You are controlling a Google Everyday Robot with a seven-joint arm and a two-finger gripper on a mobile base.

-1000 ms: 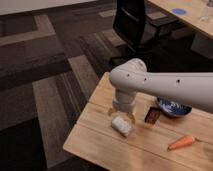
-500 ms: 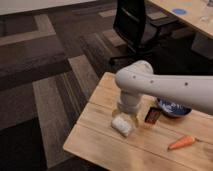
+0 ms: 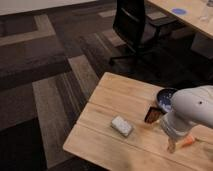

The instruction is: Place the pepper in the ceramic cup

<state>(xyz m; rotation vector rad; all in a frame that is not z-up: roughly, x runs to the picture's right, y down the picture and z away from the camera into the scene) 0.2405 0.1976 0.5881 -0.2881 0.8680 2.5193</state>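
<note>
— What has changed since a second ago?

— The arm [image 3: 192, 107] has swung across the table [image 3: 107, 97]. It stood over the middle of the table, half covering the whitish block [image 3: 121, 126]; it is now at the right end, and the block lies fully in view. Block, box, cup and pepper are all where they were.

— Location of the gripper?

— The gripper [image 3: 171, 146] hangs straight down below the arm's bulky white body. Its tip is well above the boards near the front right edge, just left of the pepper [image 3: 188, 142].

— Open or closed? Holding anything?

— Partly open, and holding nothing.

— The pepper, then.

— Lying flat on the table at the right. Its long axis runs roughly left to right, rising a little toward the right. The left end sits just beside the gripper and the right end thickens toward the edge of view. Which end carries the stem, I cannot make out.

— And the ceramic cup?

— The ceramic cup [image 3: 164, 97] sits upright farther back on the table, behind the pepper, its right side hidden by the arm. A small brown box [image 3: 152, 115] stands just in front of it, between cup and block.

— Surroundings?

— A black office chair [image 3: 135, 25] beyond the table, on striped dark carpet [image 3: 45, 75].
</note>
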